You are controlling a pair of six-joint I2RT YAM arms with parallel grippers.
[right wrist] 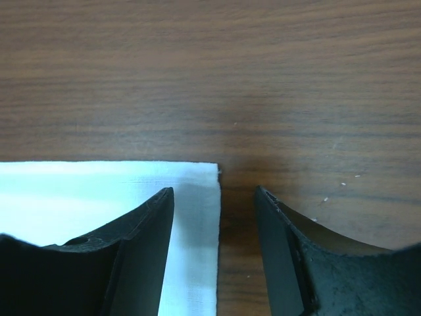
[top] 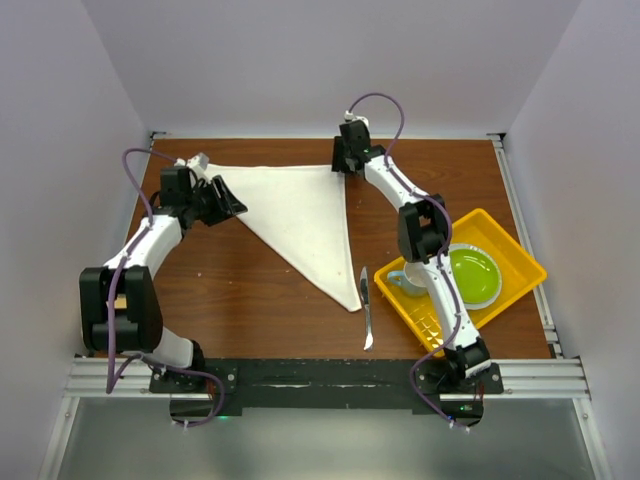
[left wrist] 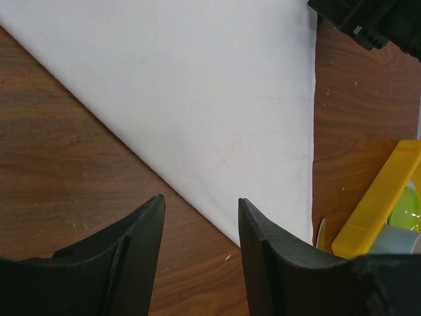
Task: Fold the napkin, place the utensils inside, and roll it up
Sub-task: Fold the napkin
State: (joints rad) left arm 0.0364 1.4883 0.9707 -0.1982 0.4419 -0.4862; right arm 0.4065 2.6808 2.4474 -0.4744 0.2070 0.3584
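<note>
Knife [top: 366,308] lengthwise near-to-far, beside napkin [top: 300,215]

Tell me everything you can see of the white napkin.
The napkin is white, soft-looking cloth, folded into a flat triangle on the wooden table. One straight edge runs along the far side, another runs down its right side, and the diagonal edge ends in a near point beside the knife. Its far left corner is hidden behind the left pincer. The right pincer stands open over the far right corner, not gripping it.
</note>
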